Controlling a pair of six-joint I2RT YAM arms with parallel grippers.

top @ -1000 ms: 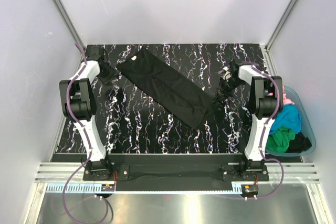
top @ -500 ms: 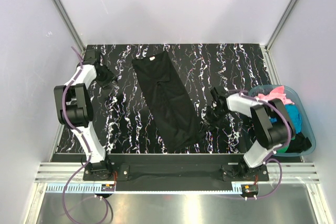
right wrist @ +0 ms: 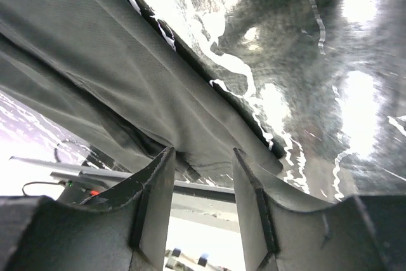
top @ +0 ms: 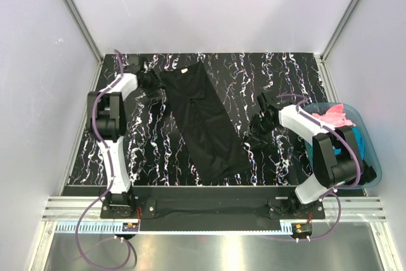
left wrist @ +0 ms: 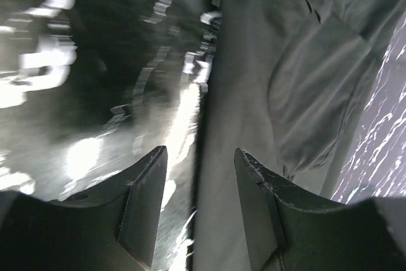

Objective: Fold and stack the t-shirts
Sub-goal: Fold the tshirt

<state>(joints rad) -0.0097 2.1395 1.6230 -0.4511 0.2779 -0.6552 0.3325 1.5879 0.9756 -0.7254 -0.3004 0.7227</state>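
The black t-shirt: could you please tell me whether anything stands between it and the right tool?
Nothing visible does. The right tool stands open right beside the edge of the black t-shirt, with at most bare table between them.
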